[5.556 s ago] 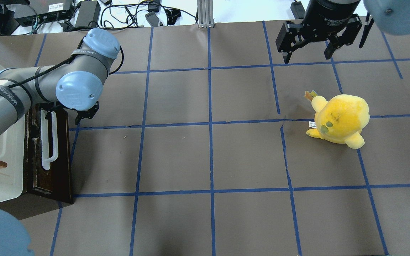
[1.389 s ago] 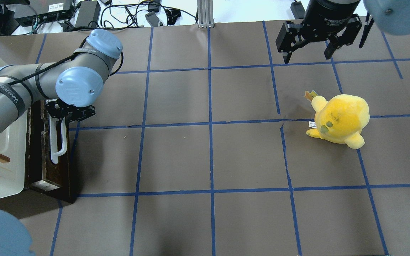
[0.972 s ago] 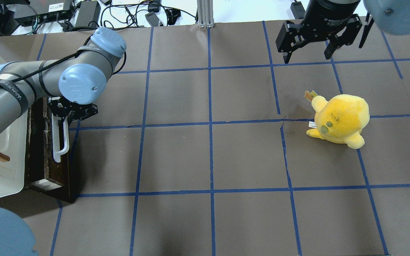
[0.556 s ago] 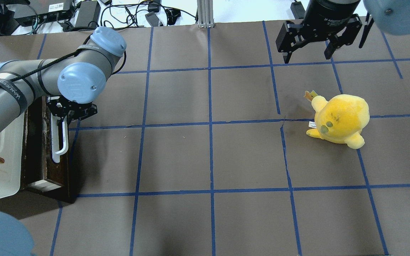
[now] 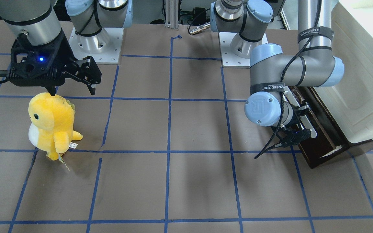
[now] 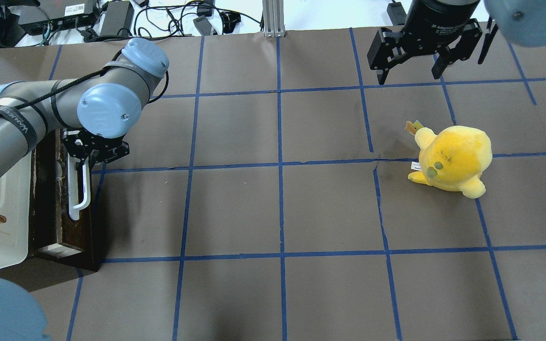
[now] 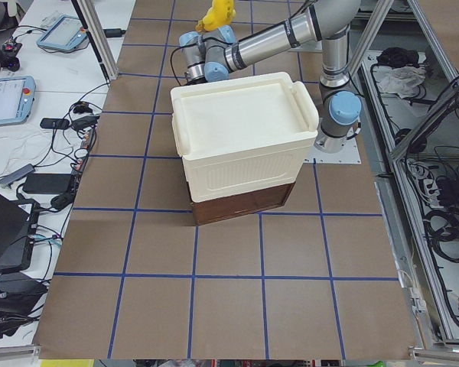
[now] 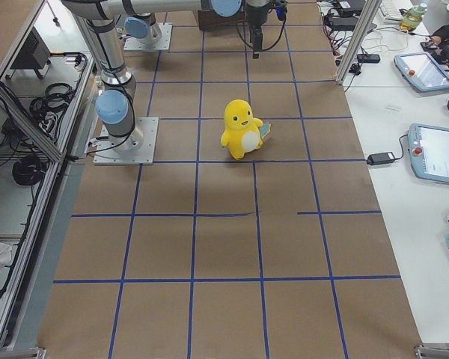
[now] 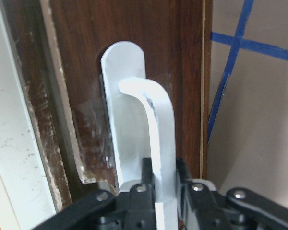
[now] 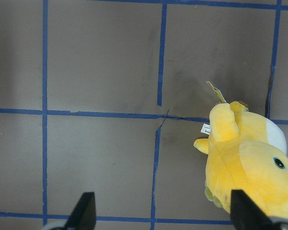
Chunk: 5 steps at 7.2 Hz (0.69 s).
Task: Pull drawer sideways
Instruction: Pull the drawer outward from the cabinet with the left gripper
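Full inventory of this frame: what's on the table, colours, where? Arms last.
table: 1, brown paper with a blue tape grid, fills the view
drawer: 1, dark brown, at the table's left end under the cabinet top
handle: 1, white bar, on the drawer's front
cabinet top: 1, cream-white box, above the drawer
plush toy: 1, yellow, upright on the table's right side
cables and power bricks: several, black, past the table's far edge
left gripper: shut on the handle
right gripper: open, empty, above the table beside the plush toy
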Tool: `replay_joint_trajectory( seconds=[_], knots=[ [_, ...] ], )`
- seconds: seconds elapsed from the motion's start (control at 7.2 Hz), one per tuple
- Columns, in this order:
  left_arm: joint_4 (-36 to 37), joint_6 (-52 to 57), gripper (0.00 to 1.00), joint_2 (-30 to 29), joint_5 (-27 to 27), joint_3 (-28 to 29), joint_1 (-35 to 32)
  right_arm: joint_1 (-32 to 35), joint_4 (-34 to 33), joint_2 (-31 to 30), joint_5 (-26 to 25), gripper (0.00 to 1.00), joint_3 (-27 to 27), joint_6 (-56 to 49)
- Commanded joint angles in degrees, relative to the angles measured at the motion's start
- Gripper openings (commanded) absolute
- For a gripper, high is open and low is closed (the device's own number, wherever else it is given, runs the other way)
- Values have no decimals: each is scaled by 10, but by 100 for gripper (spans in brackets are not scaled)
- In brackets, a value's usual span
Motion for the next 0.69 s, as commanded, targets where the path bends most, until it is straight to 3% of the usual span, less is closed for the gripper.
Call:
replay_joint_trajectory(
  seconds=[0.0,0.56],
  knots=[
    [0,-1,0,-8,0,-1,0,0,0,0,0,100,0,0],
    [-1,-2,0,-11,-4,1,-2,0,0,0,-1,100,0,0]
  ],
)
